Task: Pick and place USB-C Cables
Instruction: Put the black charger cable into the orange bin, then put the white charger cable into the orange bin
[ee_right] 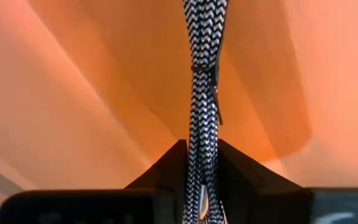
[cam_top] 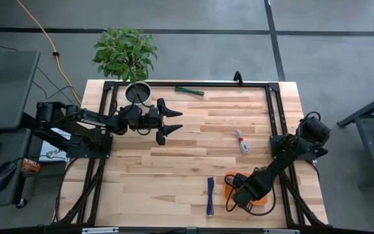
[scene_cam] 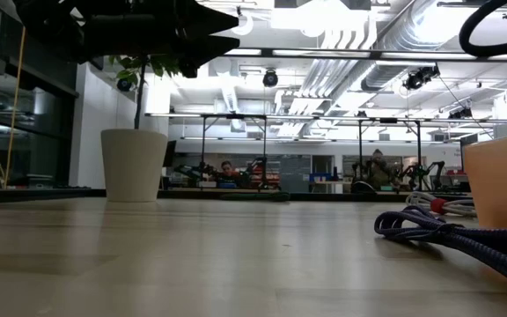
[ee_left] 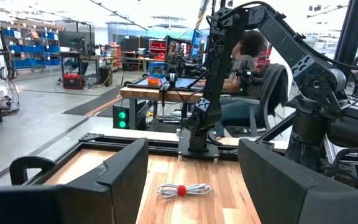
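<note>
My right gripper is down over the flat orange tray, shut on the silvery grey braided cable bundle. The dark blue cable lies flat on the table just left of the tray and also shows in the low view. The white cable with a red tie lies mid-table toward the right; the left wrist view shows this white cable ahead of the fingers. The green cable lies at the far edge. My left gripper hovers open above the table's left half. My right gripper pinches the silvery grey bundle near one end between its two fingers. The fingers lie along the bundle and come from above, slanting down into the tray. The bundle runs straight ahead of the fingers, its black tie over the orange tray floor. I cannot tell whether its far end rests there.
A potted plant stands at the table's far left corner, close behind my left arm. Black frame rails run along the table's edges. A yellow cord crosses the floor beyond the table. Bare wood lies between the arms.
</note>
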